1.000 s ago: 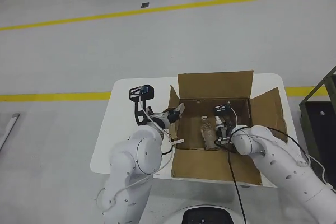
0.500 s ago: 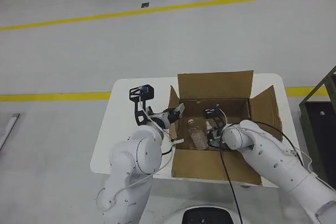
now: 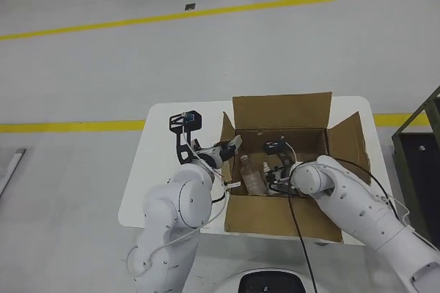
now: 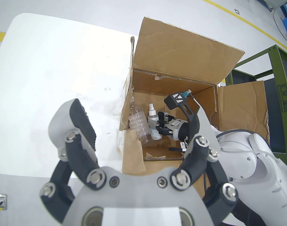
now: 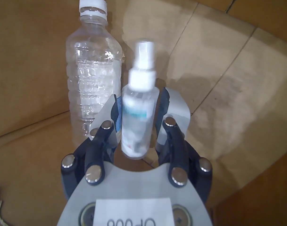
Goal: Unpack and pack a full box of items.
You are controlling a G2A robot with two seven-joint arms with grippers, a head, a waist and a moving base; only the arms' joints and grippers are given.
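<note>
Obs.: The brown cardboard box (image 3: 282,111) stands open on the white table (image 3: 176,139), flaps splayed.

Right gripper (image 5: 138,105) is down inside the box. Its two fingers are opening around the body of a small clear spray bottle (image 5: 138,118) with a white pump head, just below the shoulder. The bottle points away from the wrist.

Touching it or just beside it is a clear ribbed plastic water bottle (image 5: 93,71) with a white cap. It sits against the box wall on the robot's left. You cannot tell from these views whether it lies flat or leans.

Left gripper (image 4: 138,118) is spread wide and carries nothing. It hangs over the table just outside the box's left flap.

Handling, as a judgement:
- Spray bottle: light, stiff and smooth-sided, so it could swivel or slide in the pads. Hold mid-body. Avoid the pump head, which may depress or pull off.
- Water bottle: looks empty, so very light. The thin wall will dent and squirm under a hard squeeze. Take it across the ribbed waist, where the grooves give bite, or at the stiffer neck under the cap.
- Watch the torn left wall and flap when you lift out.
</note>
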